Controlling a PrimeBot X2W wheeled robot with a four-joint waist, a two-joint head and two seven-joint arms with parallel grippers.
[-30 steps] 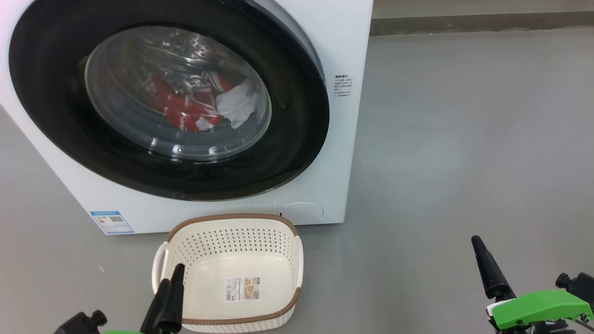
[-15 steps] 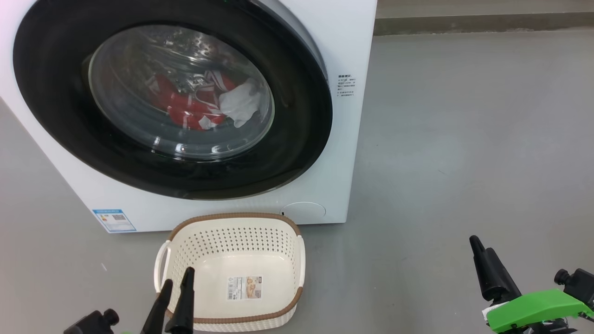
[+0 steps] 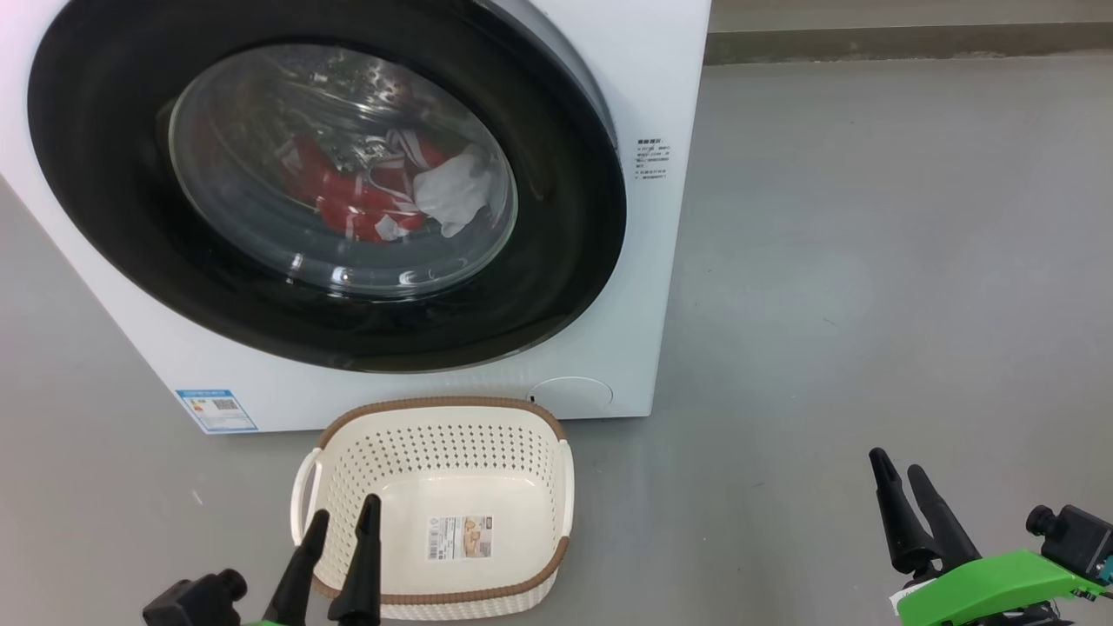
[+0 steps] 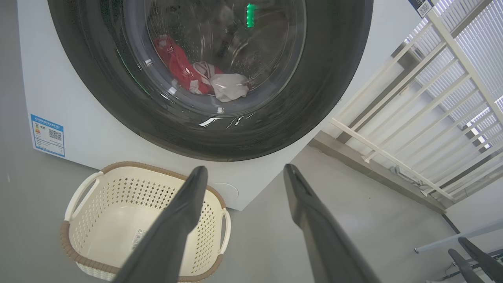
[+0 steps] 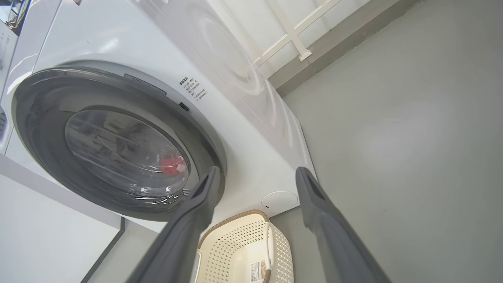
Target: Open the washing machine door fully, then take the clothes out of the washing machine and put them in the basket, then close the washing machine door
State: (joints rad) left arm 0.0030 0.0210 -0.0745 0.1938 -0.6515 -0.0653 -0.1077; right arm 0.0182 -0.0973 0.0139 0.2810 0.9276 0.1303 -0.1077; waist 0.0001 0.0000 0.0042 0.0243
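Note:
The white washing machine stands at the upper left of the head view. Its door, a glossy black ring round a glass bowl, stands slightly ajar from the front. Through the glass the clothes lie in the drum: red striped pieces with a white cloth on their right. The cream basket sits on the floor just before the machine, with nothing but a sticker inside. My left gripper hangs open over the basket's near left corner. My right gripper is open over bare floor far to the right.
Grey floor stretches wide to the right of the machine. A wall base runs along the back. In the left wrist view a white railing stands beyond the machine's right side. A white panel sits left of the machine in the right wrist view.
My left gripper has shifted right and its two fingers now show apart. My right gripper has turned, so both its fingers show. The head camera has drifted slightly.

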